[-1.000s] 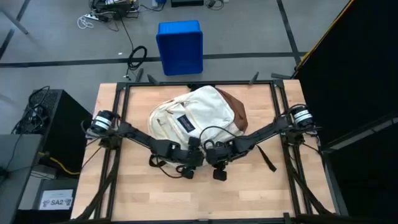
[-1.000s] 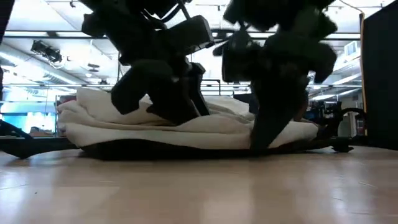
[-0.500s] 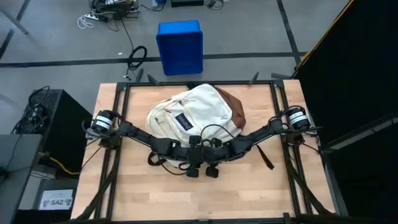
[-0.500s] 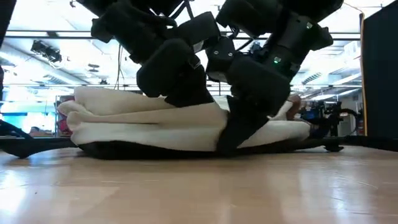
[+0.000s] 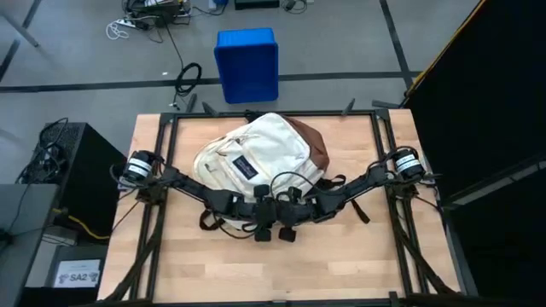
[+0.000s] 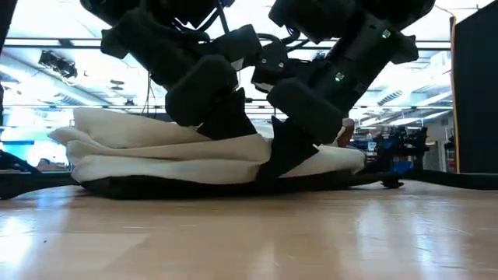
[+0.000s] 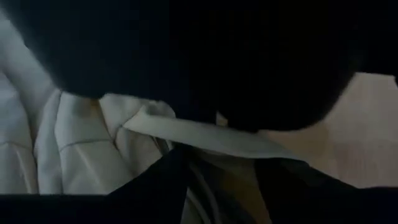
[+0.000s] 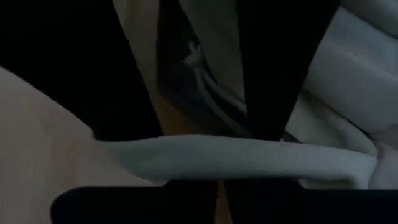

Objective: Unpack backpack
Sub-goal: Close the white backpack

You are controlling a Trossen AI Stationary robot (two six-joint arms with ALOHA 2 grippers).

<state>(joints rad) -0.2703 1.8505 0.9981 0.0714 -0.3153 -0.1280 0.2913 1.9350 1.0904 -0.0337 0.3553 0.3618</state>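
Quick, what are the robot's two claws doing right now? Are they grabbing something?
Left end effector: at the backpack's near edge; open or shut cannot be told.
Right end effector: shut on the backpack's cream fabric edge.

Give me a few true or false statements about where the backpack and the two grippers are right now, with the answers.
1. The backpack lies flat on the table. True.
2. Both grippers meet at the backpack's near edge. True: the left gripper and right gripper sit side by side there.
3. The blue bin stands on the table. False: the blue bin is on the floor beyond it.
4. The right arm waits away from the backpack. False: it reaches in at the bag.
5. The brown base points toward the left arm. False: the brown base is on the right arm's side.
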